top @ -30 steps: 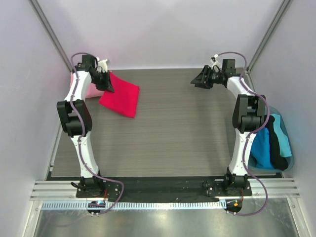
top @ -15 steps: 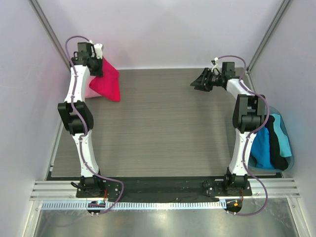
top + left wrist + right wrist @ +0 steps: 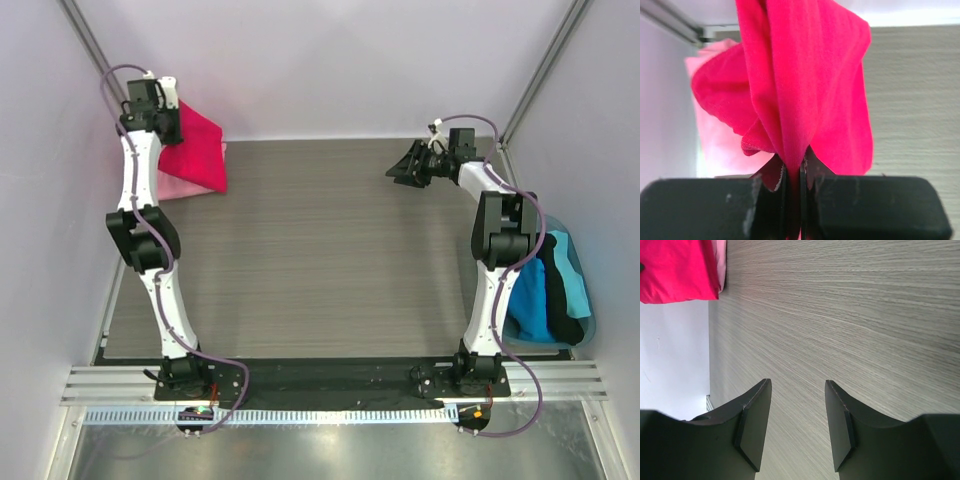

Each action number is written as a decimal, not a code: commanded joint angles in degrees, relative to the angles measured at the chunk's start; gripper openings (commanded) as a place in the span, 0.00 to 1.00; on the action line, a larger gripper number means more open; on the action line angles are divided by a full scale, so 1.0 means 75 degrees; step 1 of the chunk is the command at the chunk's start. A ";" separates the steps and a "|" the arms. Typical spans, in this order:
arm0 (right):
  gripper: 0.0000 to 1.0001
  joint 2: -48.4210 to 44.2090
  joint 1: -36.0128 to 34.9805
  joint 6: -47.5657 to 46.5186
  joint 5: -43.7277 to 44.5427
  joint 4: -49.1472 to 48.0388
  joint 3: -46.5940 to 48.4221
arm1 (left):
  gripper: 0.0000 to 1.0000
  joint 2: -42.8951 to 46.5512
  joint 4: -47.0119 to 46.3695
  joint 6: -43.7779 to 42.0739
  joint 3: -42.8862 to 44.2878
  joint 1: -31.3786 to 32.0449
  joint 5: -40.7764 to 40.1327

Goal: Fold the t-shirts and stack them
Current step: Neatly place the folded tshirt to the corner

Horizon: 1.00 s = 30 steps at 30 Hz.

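Observation:
The folded crimson-red t-shirt [image 3: 198,148] hangs from my left gripper [image 3: 176,118] at the far left corner, lifted over the light pink t-shirt [image 3: 175,185] that lies on the table there. In the left wrist view the jaws are shut on the red t-shirt [image 3: 805,85], with the pink t-shirt [image 3: 715,140] below and behind it. My right gripper [image 3: 398,165] is open and empty, low over the table at the far right. Its view shows the red t-shirt [image 3: 675,270] and an edge of the pink t-shirt [image 3: 721,265] far off.
A clear bin [image 3: 585,300] holding blue, teal and black clothes [image 3: 545,290] stands off the table's right edge. White walls and metal posts [image 3: 535,75] close in the back corners. The grey wood-grain table [image 3: 330,260] lies between the arms.
My left gripper has lifted the red t-shirt off the table and carried it left and back, from beside the pink t-shirt to above it. The right arm has barely moved.

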<state>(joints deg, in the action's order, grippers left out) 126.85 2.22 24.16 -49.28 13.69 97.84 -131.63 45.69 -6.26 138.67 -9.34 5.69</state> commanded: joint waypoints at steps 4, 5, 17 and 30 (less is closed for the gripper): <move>0.53 -0.0799 -0.0190 -0.0058 0.0137 -0.0291 -0.0236 | 0.00 -0.0214 -0.0678 -0.0184 0.0600 -0.0675 0.0190; 0.53 -0.0823 -0.0202 -0.0069 0.0160 -0.0291 -0.0260 | 0.00 -0.0331 -0.0690 -0.0219 0.0624 -0.0746 0.0202; 0.53 -0.1057 -0.0516 -0.0233 0.0371 -0.0279 -0.0565 | 0.00 -0.1292 -0.0971 -0.0594 0.1080 -0.0735 0.0202; 0.53 -0.1163 -0.0542 -0.0280 0.0465 -0.0232 -0.0788 | 0.00 -0.1785 -0.1663 -0.0934 0.1538 -0.0723 -0.0091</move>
<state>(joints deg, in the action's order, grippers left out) 121.73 -1.74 22.79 -46.17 13.28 91.92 -144.44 38.79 -11.49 147.48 -14.98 5.98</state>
